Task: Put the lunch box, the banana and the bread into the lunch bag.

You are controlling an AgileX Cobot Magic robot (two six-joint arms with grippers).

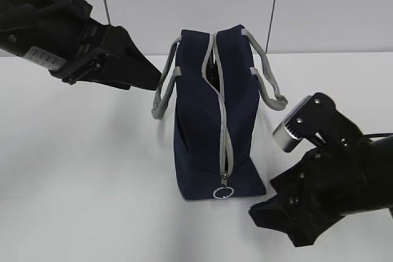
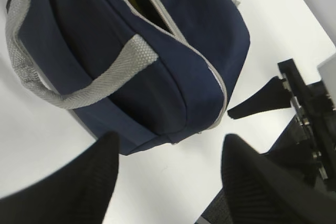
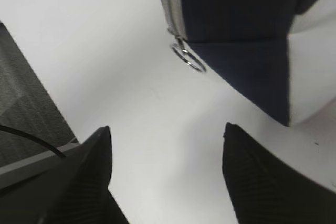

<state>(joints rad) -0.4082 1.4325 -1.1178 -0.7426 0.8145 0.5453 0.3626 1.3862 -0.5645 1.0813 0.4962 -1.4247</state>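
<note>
The lunch bag (image 1: 212, 115) stands upright on the white bench (image 1: 86, 170), about midway across it and nearer the front edge than the back. Its grey zipper (image 1: 222, 127) runs down the near end and its ring pull (image 1: 223, 192) lies on the bench at the bag's foot. The zipper is parted near the top, and through that slit my left wrist view shows a dark interior with a little yellow in it; I cannot tell what that yellow is. The grey strap handles (image 1: 164, 93) droop to either side of the bag. I see no lunch box or bread in any view.

My left gripper (image 1: 150, 78) hangs above the bench on the bag's left, near the left handle but not touching it; its fingers (image 2: 79, 182) stand apart with nothing between them. My right gripper (image 1: 276, 216) sits low near the front right edge of the bench, just beside the bag's near corner, apart from it. Its fingers (image 3: 262, 177) are also spread and empty, with the ring pull ahead of them.
</note>
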